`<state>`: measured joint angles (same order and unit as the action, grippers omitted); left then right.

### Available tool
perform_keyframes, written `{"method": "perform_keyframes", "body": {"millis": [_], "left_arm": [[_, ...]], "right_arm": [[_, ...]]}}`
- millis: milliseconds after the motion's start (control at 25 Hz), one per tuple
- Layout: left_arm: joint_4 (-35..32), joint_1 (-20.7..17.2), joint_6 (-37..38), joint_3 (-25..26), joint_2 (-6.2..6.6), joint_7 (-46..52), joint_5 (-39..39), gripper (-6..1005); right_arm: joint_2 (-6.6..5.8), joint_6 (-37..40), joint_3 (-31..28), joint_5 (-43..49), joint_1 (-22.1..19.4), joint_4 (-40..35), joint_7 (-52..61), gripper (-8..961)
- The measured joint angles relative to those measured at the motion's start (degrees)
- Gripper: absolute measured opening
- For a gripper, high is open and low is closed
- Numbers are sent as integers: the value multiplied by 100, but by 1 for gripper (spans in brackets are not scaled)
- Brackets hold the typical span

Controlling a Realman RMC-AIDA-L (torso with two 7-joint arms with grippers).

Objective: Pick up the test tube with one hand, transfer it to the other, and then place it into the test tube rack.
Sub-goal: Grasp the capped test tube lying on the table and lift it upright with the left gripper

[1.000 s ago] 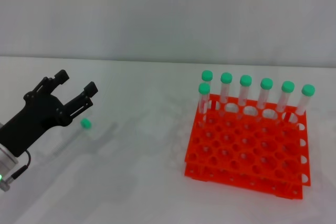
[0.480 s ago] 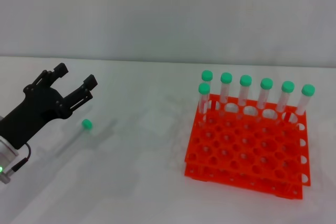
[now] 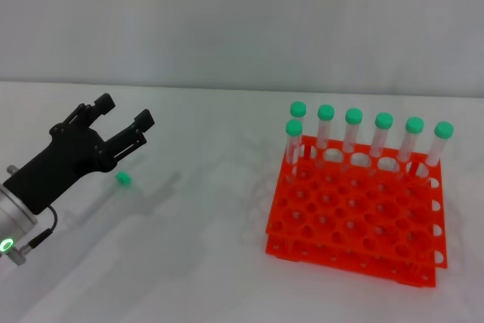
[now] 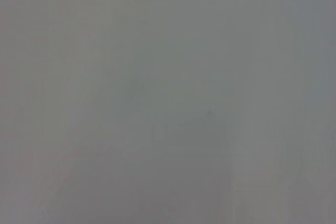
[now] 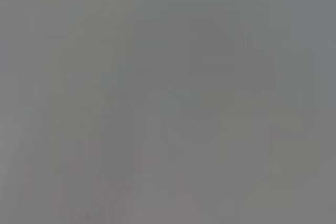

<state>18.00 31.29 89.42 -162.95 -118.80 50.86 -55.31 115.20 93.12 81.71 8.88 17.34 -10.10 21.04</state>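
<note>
While the test tube (image 3: 144,189) lies flat on the white table (image 3: 212,262), green cap toward the robot's right, the left gripper (image 3: 123,117) hangs above and beside it, fingers spread wide, empty, presumably lining up for the pick. Test tube rack (image 3: 355,221): well apart to the right, seven capped tubes (image 3: 354,130) upright in its far rows. Right gripper: unseen.

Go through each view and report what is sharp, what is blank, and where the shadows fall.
Head view: sharp; left gripper open above the lying test tube, soft shadow on the table beside it; test tube rack crisp. Left wrist view: featureless grey blur. Right wrist view: likewise grey, nothing readable.
</note>
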Motion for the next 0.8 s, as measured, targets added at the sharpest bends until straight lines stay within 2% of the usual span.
{"method": "perform_keyframes", "body": {"millis": [240,440,600,800], "left_arm": [[776,72,227,0,7,953,484,885],[1758,254,407,-6,28,2217,1048,883],[2657,326,867,-8,69,3182,1398,882],[3694,459,1521,-14,155,4054,1872,881]], "right_arm": [[-39,22,-29,-26,-124,50,20,864],[-96,23,-33,-10,-224,34,28,864],[-193,23,0,6,-260,37,101,863],[-246,22,5,22,-321,37,142,863]]}}
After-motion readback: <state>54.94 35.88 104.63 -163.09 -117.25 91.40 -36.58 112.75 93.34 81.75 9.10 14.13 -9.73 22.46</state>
